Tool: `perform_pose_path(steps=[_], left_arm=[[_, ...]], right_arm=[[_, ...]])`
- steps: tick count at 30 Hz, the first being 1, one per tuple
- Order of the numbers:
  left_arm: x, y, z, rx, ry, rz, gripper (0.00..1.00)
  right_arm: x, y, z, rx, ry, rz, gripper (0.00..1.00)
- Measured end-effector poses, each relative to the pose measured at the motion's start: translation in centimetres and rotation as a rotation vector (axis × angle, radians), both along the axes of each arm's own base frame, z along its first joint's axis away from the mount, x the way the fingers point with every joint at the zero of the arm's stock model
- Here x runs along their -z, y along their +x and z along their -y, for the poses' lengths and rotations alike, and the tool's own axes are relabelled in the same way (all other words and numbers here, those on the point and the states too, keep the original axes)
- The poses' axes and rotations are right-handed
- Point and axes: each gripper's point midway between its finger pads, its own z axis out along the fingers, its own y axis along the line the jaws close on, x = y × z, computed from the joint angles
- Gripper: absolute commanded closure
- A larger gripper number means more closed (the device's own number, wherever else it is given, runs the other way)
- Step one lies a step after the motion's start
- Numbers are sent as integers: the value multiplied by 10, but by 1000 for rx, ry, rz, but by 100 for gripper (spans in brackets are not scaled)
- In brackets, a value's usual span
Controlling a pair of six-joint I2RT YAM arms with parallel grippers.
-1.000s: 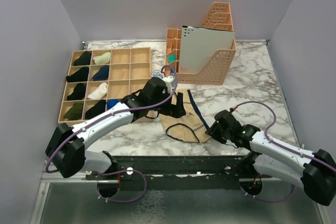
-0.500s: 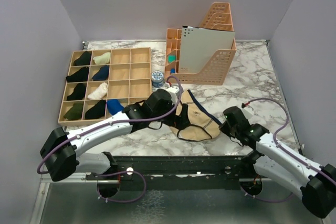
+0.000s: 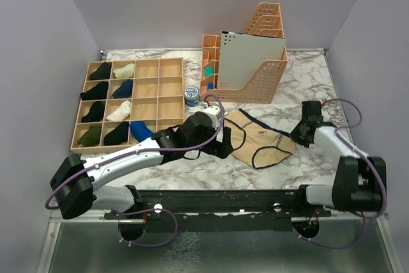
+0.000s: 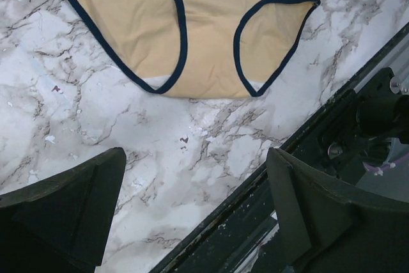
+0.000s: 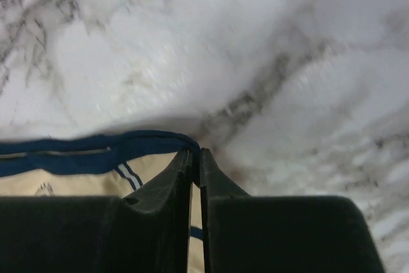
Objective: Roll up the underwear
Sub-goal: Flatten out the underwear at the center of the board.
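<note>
The marble table (image 3: 307, 81) is carrying the beige, navy-trimmed underwear (image 3: 259, 142), which is lying flat between both grippers. The left gripper (image 4: 195, 171) is hovering just beside its left edge, jaws spread wide, holding nothing. The right gripper (image 5: 197, 158) is pinching its right waistband corner, jaws nearly closed.

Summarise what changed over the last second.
Right pincer shut on the underwear at the waistband and dragged it right and away, spreading the bunched cloth flat. Left pincer, open throughout, drew back toward the near edge and now sits just left of the cloth. Tray and rack unchanged.
</note>
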Motion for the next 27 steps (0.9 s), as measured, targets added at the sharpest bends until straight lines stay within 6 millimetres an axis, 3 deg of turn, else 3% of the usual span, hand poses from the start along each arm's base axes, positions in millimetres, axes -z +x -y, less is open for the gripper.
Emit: perform_pose_path(steps=[2, 5, 8, 11, 14, 19, 24, 27], left_arm=[[3, 3, 2, -2, 6, 2, 1], [18, 5, 6, 6, 39, -9, 1], [35, 5, 12, 33, 74, -20, 1], [46, 5, 23, 87, 89, -18, 1], [50, 6, 48, 171, 83, -1, 1], [57, 14, 97, 312, 80, 39, 1], [78, 17, 122, 395, 95, 22, 4], [95, 11, 126, 425, 103, -9, 6]], right_arm=[[6, 15, 2, -33, 24, -56, 69], [-1, 42, -7, -115, 66, -39, 53], [-17, 48, -13, -171, 78, 14, 49], [-34, 44, -14, -189, 70, 72, 48], [-43, 30, -15, -190, 67, 105, 48], [-45, 9, -20, -191, 87, 121, 48], [-44, -2, -34, -208, 159, 140, 47], [-39, -8, -36, -196, 175, 130, 47]])
